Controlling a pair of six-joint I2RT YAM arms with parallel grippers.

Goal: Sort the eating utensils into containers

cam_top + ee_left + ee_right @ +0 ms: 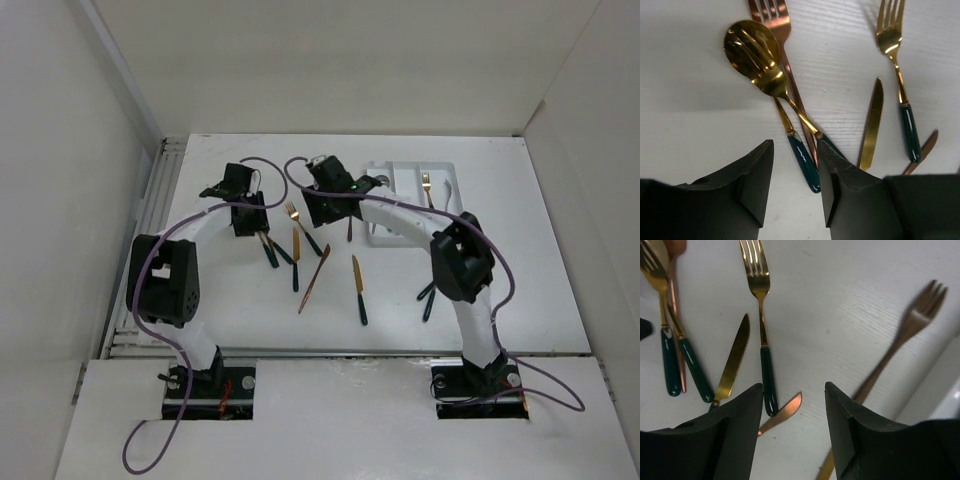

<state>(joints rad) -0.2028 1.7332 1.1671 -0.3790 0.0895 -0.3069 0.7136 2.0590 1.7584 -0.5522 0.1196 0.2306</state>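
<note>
**A:** Where were we in the sort?
**B:** Early, by our read. One gold fork lay in the white tray. Most other utensils we could see lay loose on the bench, most of them left of the tray.
**A:** Tools?
**B:** Both empty, jaws partly open. The left tool hung over a gold spoon crossing a copper fork. The right tool hung over a green-handled fork with a knife beside it.
**A:** Next?
**B:** We judged a pick: drop, straddle one handle, and avoid the crossed neighbours.
**A:** Surroundings?
**B:** White bench, plain white walls on three sides.
</note>
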